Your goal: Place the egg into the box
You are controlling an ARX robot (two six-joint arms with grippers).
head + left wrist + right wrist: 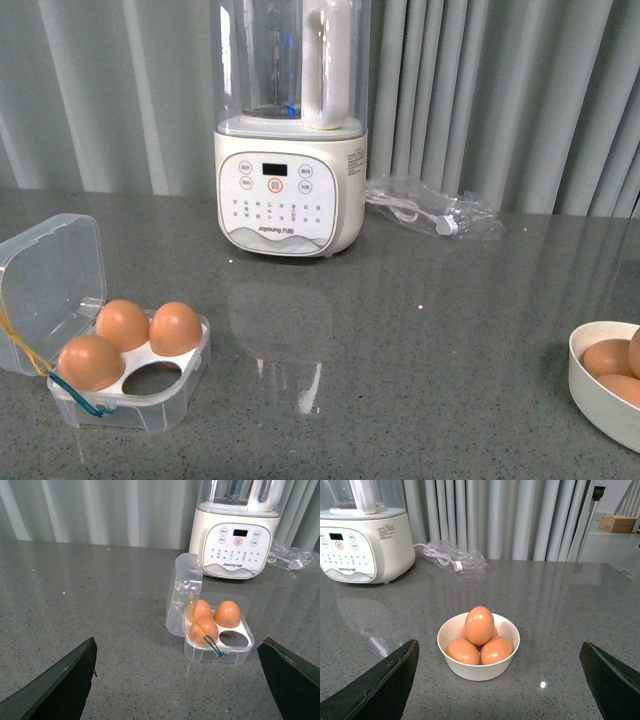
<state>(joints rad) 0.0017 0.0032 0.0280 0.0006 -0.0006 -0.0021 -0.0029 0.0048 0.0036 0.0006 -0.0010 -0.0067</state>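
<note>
A clear plastic egg box [150, 405] sits open on a speckled grey countertop [420, 340], toward the robot's left. Its hinged lid [50, 280] is tipped back on the side away from the bowl. Three brown eggs fill three of the four holes in its white tray [195, 350]. The fourth hole [152, 378], at the near corner on the side toward the bowl, is empty. A yellow rubber band [20, 345] trails across the lid's edge, and a blue rubber band [88, 402] hangs at the box's near corner.

Well apart from the box, at the right edge of the front view, a round white bowl [478, 667] holds several more brown eggs. The egg [479, 625] on top rests on the others and stands above the rim.

The left gripper [178, 639] hangs above the counter with the box ahead of it. Its dark fingers [60, 685] are spread wide at either side of the wrist view and hold nothing. The right gripper [498, 642] faces the bowl, its fingers [612, 680] also spread wide and empty, touching neither bowl nor egg.

Behind, a cream Joyoung blender [290, 190] with a clear jug stands against a pale pleated curtain [100, 90]. Beside the blender lies a crumpled plastic bag [430, 210] holding a white cable.
</note>
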